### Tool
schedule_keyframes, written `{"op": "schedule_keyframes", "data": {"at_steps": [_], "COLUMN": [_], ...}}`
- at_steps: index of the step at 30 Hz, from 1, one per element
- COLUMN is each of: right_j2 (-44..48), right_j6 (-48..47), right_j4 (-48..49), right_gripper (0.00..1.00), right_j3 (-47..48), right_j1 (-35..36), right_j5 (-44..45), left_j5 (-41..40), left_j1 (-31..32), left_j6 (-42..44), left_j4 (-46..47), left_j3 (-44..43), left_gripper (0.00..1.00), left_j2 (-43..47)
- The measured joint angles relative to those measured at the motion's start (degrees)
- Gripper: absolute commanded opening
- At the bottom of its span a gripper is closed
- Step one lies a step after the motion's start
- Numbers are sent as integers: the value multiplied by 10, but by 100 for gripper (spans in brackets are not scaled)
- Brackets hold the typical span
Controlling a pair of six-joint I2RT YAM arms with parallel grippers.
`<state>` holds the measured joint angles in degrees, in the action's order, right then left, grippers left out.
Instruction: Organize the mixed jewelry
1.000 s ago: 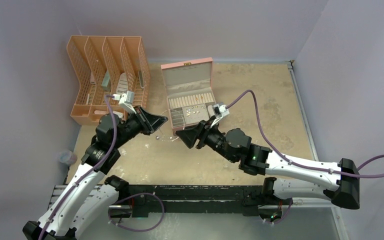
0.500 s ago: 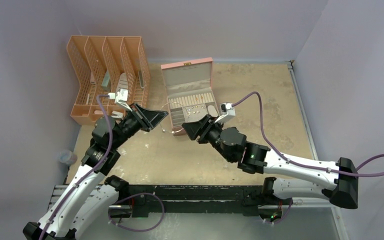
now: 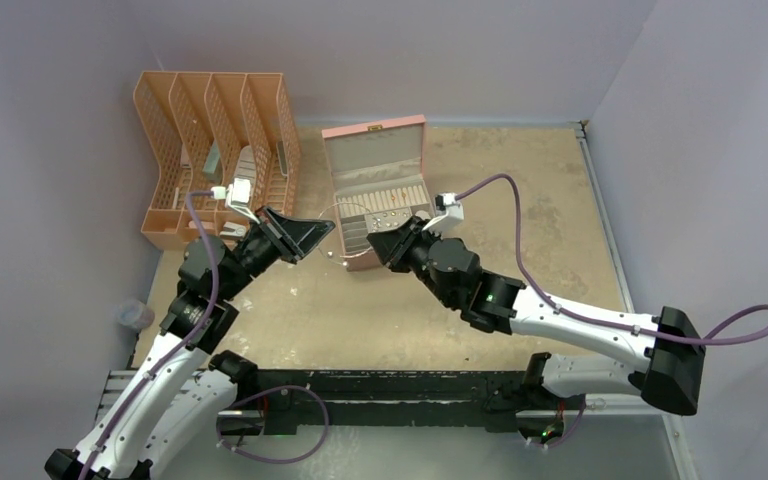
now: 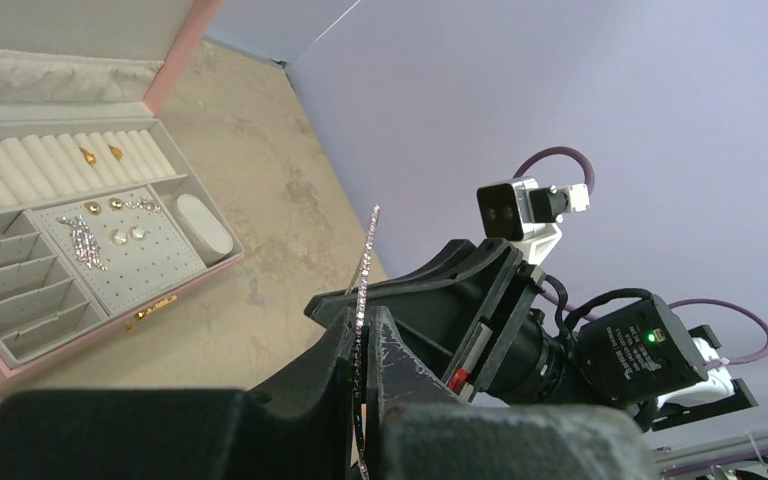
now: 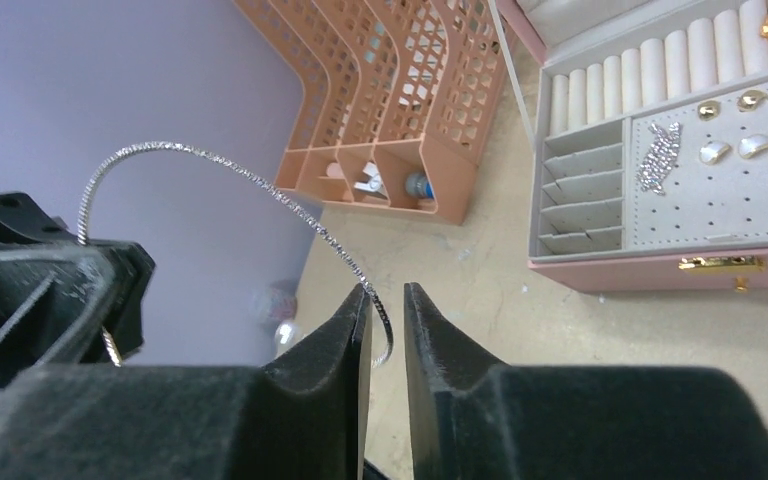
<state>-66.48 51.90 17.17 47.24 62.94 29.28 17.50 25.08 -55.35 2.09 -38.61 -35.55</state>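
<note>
Left wrist view: the left claw [image 4: 363,330] was clamped on the silver loop [image 4: 369,260], which showed edge-on as a nearly straight beaded line.
Right wrist view: the same loop appeared as an open arc. It ran from the left claw at the left edge into the gap of the right claw [image 5: 386,305], whose fingers stood narrowly apart; contact could not be told.
Top view: both claws met mid-frame above the counter [image 3: 520,200], just off the near-left corner of the pink jewelry box [image 3: 373,130].
Room: bare counter lay right of the box; an orange file rack [image 3: 215,150] stood at upper left, against the wall.
Counts: one loop; one box, lid up; one rack of four bays; two gold pieces [image 4: 85,155] on the box's rolls; six small pieces [image 4: 82,240] on its perforated pad.
</note>
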Motion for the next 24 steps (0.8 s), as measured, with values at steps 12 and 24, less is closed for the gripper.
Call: {"op": "schedule_keyframes", "data": {"at_steps": [12,24], "right_j2": [-9,-97], "right_j6": [-26,-237], "right_j4": [29,129], "right_gripper": [0,0], "right_j3": [1,54], "right_j1": [-54,-83], "right_j5": [-35,-44], "left_j5": [-19,-175], "left_j1": [0,0], "left_j6": [40,127], "left_j4": [-40,-169], "left_j3": [-12,-123], "left_gripper": [47,59], "left_j2": [-16,-61]}}
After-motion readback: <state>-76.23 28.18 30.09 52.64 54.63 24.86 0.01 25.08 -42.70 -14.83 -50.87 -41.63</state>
